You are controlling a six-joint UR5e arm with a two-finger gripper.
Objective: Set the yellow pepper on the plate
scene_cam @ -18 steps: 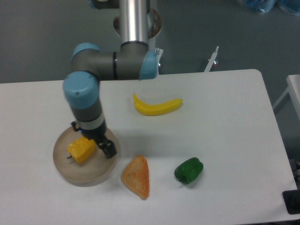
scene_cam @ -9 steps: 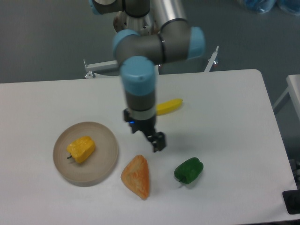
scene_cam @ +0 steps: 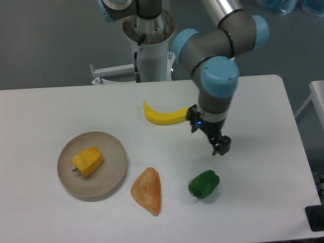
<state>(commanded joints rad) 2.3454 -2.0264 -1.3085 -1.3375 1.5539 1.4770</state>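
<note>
Yellow pepper (scene_cam: 87, 161) lies inside the plate (scene_cam: 112, 179), left of centre — task looks done. My gripper (scene_cam: 218, 145) hangs empty, whether spread or closed I cannot tell, above the green pepper (scene_cam: 204, 184). Risk — dropping lower could knock it across the desk (scene_cam: 263, 111).

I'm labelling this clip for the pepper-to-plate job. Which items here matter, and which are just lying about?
Part of the job:
yellow pepper, lying on the plate
plate
claw

Just lying about:
banana
orange wedge
green pepper
</note>
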